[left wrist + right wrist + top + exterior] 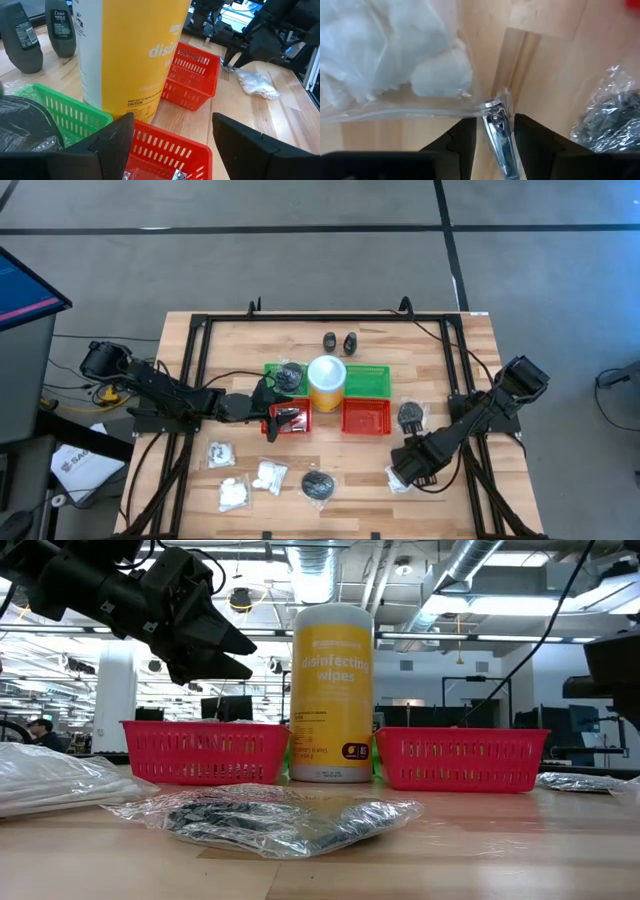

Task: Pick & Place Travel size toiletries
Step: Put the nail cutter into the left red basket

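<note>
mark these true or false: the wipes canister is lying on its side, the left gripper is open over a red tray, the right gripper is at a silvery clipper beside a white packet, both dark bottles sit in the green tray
1. The wipes canister lies on its side. False: it stands upright between the trays.
2. The left gripper is open over a red tray. True.
3. The right gripper has a silvery clipper between its fingers, beside a white packet. True.
4. Both dark bottles sit in the green tray. False: they stand on the bare table beyond it.
</note>
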Available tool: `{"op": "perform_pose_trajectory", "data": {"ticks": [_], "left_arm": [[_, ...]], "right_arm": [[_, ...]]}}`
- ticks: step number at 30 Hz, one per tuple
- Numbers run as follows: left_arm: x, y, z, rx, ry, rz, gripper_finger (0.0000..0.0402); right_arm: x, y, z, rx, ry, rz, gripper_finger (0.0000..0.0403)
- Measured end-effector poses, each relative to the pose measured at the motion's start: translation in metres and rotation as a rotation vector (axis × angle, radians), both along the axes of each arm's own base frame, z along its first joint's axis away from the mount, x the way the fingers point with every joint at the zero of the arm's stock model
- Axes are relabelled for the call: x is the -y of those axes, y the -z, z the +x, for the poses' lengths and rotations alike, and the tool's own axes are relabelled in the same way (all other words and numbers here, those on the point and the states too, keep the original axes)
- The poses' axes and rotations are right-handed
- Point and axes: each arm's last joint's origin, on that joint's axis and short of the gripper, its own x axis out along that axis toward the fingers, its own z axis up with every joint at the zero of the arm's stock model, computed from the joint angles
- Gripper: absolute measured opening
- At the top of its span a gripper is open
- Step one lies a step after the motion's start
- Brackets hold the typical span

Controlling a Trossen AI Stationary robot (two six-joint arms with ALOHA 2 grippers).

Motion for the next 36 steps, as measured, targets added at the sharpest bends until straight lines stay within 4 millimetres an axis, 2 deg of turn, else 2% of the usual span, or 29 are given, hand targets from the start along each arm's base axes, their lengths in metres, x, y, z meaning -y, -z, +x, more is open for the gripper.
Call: {"op": "perform_pose_trajectory", "data": {"ticks": [10, 19, 31, 36], "left_arm": [[0.000, 0.000, 0.000, 0.000, 0.000, 0.000, 0.0260], [0.000, 0.000, 0.000, 0.000, 0.000, 0.000, 0.0260], [0.000, 0.000, 0.000, 0.000, 0.000, 0.000, 0.0260], [0.000, 0.000, 0.000, 0.000, 0.000, 0.000, 0.0260]], "right_arm": [[0.002, 0.000, 0.004, 0.029, -0.013, 0.000, 0.0117], [0.008, -0.001, 0.009, 0.031, 0.020, 0.001, 0.0029], [0.014, -0.001, 0.014, 0.032, 0.071, 0.000, 0.0028], [0.012, -0.008, 0.016, 0.021, 0.076, -0.008, 0.0028]]}}
